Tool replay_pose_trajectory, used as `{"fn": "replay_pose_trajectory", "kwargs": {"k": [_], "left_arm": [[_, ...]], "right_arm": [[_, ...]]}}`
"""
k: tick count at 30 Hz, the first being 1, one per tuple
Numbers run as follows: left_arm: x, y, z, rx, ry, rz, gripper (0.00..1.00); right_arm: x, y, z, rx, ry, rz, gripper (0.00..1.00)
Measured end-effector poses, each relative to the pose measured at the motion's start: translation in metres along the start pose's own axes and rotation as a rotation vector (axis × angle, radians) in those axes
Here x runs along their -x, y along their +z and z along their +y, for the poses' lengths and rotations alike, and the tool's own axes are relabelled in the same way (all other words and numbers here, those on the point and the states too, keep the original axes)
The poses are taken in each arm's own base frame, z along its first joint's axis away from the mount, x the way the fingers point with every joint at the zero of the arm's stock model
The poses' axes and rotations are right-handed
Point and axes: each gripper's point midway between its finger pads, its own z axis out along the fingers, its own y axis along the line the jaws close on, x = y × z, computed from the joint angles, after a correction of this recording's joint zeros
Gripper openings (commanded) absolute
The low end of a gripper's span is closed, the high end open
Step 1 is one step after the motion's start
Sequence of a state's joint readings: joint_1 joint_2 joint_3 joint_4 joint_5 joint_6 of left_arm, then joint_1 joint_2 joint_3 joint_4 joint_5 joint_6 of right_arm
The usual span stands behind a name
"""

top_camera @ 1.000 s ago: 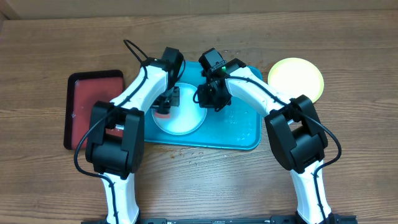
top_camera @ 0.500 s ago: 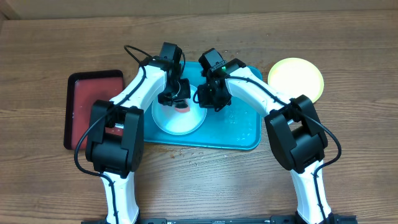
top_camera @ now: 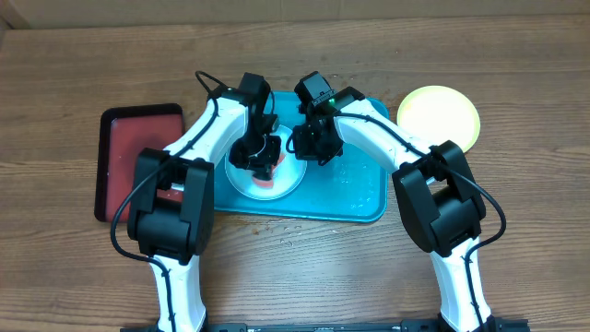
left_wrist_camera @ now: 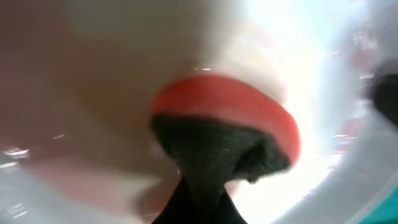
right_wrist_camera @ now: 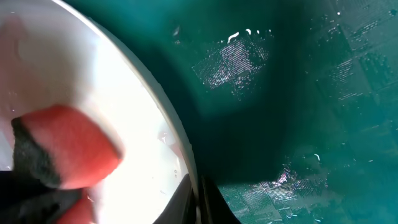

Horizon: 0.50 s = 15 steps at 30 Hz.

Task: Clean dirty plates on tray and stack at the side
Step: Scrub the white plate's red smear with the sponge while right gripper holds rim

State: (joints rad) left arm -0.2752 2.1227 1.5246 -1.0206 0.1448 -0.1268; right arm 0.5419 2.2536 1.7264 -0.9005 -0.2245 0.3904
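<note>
Scrubbing was the step in hand, we judged: the left gripper [top_camera: 262,159] was clamped on a red sponge [left_wrist_camera: 230,118] with a dark scouring face, pressed onto the pale plate [top_camera: 241,182] lying in the turquoise tray [top_camera: 355,201]. The right gripper [right_wrist_camera: 196,198] pinched that plate's rim, steadying it. 1 yellow-green plate [top_camera: 439,115] sat on the table [top_camera: 525,249] just beside the tray. Next, we reckoned, the sponge had to lift clear so the pale plate could be carried over and stacked there.

Blur swamps the left wrist view: the red sponge with dark scouring layer [left_wrist_camera: 230,106], just ahead of the left pincer [top_camera: 261,159], has soft edges. The pale round plastic plate [right_wrist_camera: 106,74] at the right pincer [right_wrist_camera: 198,200] runs off-frame.
</note>
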Motion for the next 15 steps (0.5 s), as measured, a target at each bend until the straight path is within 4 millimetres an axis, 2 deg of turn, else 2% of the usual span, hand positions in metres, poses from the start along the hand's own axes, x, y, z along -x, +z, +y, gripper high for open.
{"fn": "replay_pose_trajectory", "kwargs": {"k": [6, 11, 15], "left_arm": [[0.008, -0.007, 0.033, 0.266, -0.029, -0.061, 0.04], [0.040, -0.020, 0.069, 0.451, -0.130, -0.226, 0.04], [0.051, -0.022, 0.071, 0.449, -0.163, -0.282, 0.04]], "right_arm": [[0.001, 0.001, 0.003, 0.009, -0.005, -0.006, 0.04], [0.001, 0.001, 0.003, 0.010, -0.004, -0.005, 0.04], [0.003, 0.001, 0.003, 0.009, -0.004, -0.012, 0.04]]}}
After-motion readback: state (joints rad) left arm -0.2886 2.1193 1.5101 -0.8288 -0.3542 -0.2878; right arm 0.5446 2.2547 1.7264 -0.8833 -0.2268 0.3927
